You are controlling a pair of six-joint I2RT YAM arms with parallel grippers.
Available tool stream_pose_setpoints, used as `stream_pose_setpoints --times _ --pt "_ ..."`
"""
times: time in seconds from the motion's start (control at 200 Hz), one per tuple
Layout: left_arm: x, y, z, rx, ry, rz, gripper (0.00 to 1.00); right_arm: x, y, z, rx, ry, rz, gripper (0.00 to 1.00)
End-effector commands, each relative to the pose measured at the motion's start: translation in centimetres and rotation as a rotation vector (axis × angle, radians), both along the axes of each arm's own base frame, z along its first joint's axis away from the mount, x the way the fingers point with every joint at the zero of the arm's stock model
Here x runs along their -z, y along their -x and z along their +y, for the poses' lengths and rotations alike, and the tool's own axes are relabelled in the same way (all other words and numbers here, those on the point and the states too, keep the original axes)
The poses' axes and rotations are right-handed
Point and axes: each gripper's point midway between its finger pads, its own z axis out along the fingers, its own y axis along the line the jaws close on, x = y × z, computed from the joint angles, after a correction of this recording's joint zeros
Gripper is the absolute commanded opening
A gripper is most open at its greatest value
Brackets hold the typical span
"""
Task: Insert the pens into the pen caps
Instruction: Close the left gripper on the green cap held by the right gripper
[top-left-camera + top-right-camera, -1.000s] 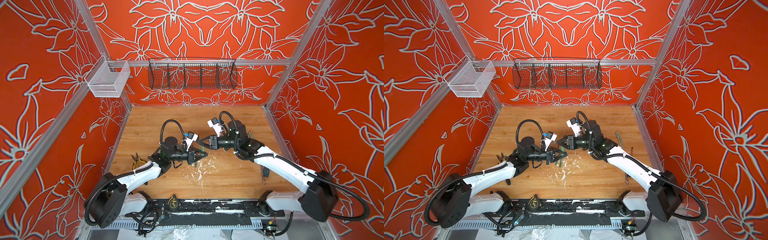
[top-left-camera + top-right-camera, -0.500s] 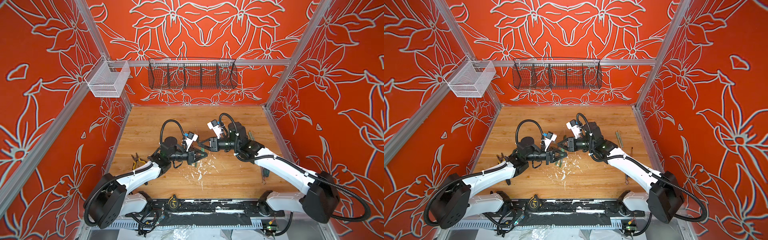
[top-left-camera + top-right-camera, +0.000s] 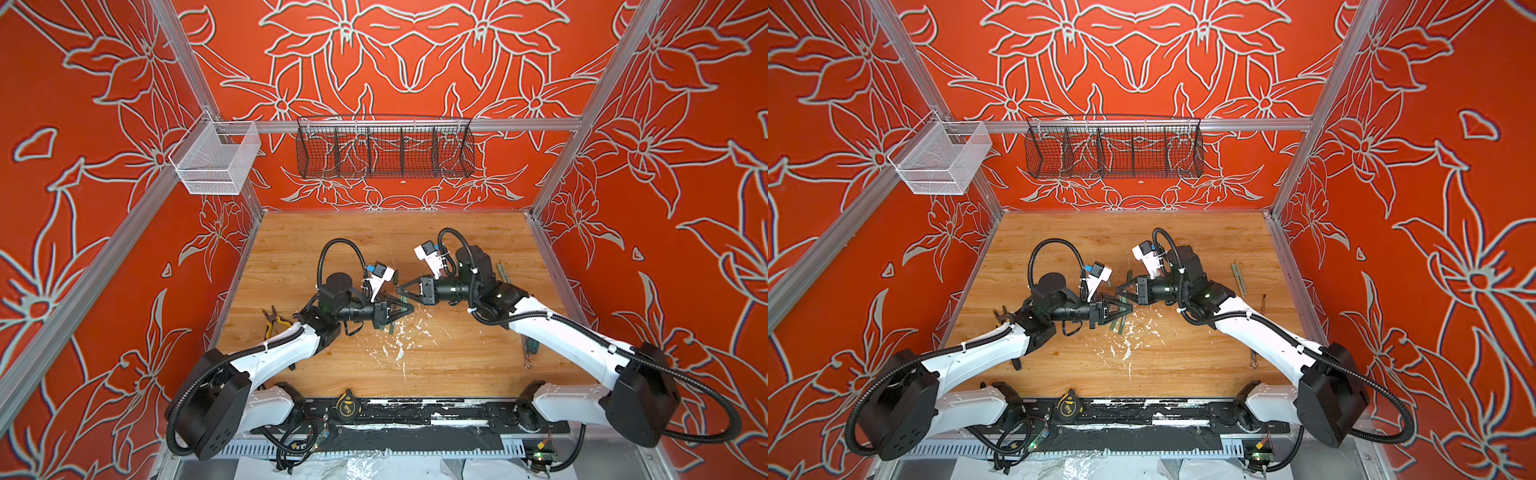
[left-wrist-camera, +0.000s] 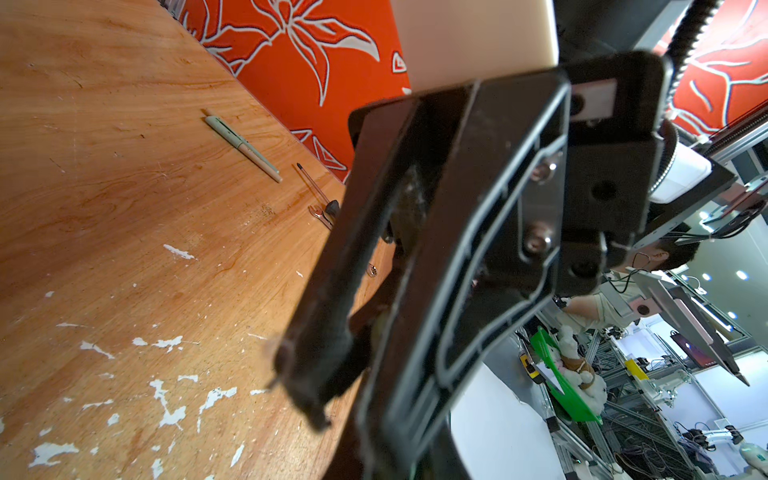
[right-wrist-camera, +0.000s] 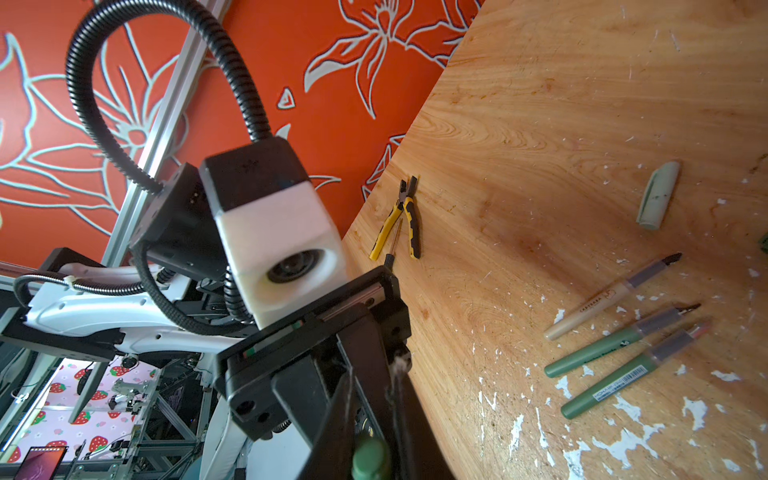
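Facing each other, the left gripper (image 3: 410, 309) and right gripper (image 3: 400, 287) are being held narrow; any grip cannot be told. Uncapped pens (image 5: 623, 338) are being seen on the bench (image 3: 457, 353) beneath the left gripper, a pale pen cap (image 5: 658, 195) just beyond.

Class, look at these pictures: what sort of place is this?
Probably a robot test cell in a lab: left arm and right arm mounted at a wooden tabletop, walled by orange flower panels on aluminium framing.
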Motion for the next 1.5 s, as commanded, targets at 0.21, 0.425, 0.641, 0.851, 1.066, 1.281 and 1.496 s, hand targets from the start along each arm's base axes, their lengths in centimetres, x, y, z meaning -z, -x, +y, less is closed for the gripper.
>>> stream_pose_setpoints --times 0.21,0.425,0.641,0.851,1.066,1.281,1.496 --pt "-1.7 -0.7 0.3 -0.028 0.032 -0.050 0.00 -1.1 1.2 0.2 -0.043 -0.035 -0.019 0.00" --pt "-2.1 -1.2 0.6 -0.041 0.036 -0.048 0.23 -0.9 1.6 0.0 -0.047 -0.031 -0.025 0.00" --pt "-1.9 -1.4 1.0 -0.053 0.021 -0.044 0.44 -1.2 1.7 0.0 -0.057 -0.030 -0.036 0.00" --pt "-1.5 -1.5 1.4 -0.068 -0.008 -0.043 0.53 -1.7 1.9 0.3 -0.082 -0.044 -0.044 0.00" --pt "-1.6 -1.6 1.7 -0.070 -0.010 -0.045 0.29 -1.7 2.4 0.2 -0.109 -0.040 -0.061 0.00" --pt "-1.5 -1.3 1.5 -0.042 -0.006 -0.037 0.13 -2.0 2.6 0.7 -0.124 -0.042 -0.066 0.00" --pt "-1.3 -1.3 1.9 -0.065 -0.029 -0.038 0.00 -2.2 1.6 0.6 -0.054 -0.020 -0.062 0.19"
